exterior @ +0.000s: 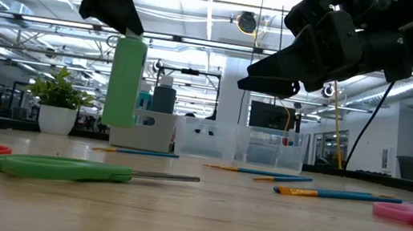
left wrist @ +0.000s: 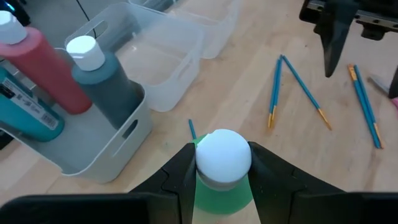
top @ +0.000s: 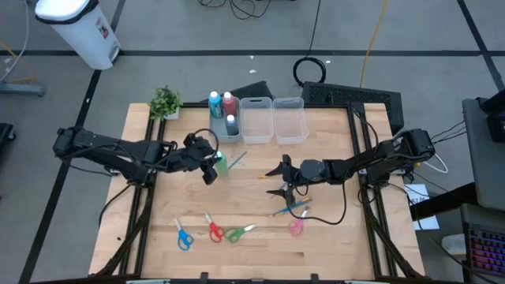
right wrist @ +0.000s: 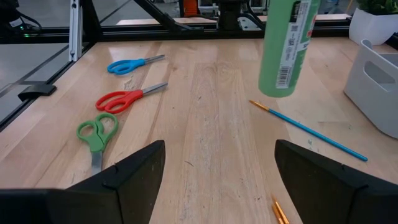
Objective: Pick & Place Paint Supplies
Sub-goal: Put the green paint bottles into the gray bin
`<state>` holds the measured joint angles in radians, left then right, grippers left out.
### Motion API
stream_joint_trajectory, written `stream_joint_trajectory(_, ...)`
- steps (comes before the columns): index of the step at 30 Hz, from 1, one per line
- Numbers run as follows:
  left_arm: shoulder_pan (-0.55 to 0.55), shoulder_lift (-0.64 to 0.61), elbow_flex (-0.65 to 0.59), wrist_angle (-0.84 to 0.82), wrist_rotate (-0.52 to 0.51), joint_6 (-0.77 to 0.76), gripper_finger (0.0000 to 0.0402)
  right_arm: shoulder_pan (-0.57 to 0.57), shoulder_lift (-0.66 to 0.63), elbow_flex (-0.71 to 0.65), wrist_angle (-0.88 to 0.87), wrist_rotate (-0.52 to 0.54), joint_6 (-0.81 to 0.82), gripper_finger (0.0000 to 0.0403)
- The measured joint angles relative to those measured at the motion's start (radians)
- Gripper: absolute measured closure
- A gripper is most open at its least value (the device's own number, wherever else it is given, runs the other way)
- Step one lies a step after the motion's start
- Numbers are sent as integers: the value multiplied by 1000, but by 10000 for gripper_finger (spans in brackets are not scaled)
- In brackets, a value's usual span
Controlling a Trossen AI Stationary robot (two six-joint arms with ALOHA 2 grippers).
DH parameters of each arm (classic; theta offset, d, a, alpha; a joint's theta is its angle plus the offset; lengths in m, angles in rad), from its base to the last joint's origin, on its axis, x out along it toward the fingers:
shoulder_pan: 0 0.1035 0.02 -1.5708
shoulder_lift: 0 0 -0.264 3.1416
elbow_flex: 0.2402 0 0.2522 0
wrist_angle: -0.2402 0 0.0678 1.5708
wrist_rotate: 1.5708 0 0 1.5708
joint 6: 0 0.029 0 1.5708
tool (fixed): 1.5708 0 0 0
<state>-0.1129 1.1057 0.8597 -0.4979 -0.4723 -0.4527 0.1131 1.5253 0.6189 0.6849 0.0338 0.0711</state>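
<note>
A green paint bottle with a white cap hangs over the table's middle left, with my left gripper shut on it. In the low view the bottle is well above the wood. A blue, a red and a dark teal bottle stand in the grey bin. Blue, red, green and pink scissors lie near the front edge. Thin blue brushes lie mid-table. My right gripper waits open right of centre, above the wood. My left gripper pinches the green bottle's top, at its cap and shoulder, between its two fingers. The fingers slant down from the table's left side. The bottle hangs upright below them, its base clear of the table.
Two clear bins stand at the far edge, right of the bin with bottles. A small potted plant sits at the far left corner. More brushes lie under my right gripper. A thin blue brush lies on the wood between the two grippers.
</note>
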Motion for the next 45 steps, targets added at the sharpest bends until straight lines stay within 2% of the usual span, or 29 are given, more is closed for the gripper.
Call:
stream_joint_trajectory(6,29,-39,2,9,37,34,279,0,0,0,0,0,0,110)
stream_joint_trajectory(16,44,-168,2,38,-2,86,279,0,0,0,2,0,0,110)
stream_joint_trajectory(22,44,-228,2,112,-12,143,279,0,0,0,7,0,0,110)
stream_joint_trajectory(29,44,-267,2,187,-112,210,279,0,0,0,7,0,0,110)
stream_joint_trajectory(37,43,-272,1,267,-127,276,279,0,0,0,7,0,0,110)
stream_joint_trajectory(45,43,-284,0,320,-228,356,279,0,0,0,7,0,0,110)
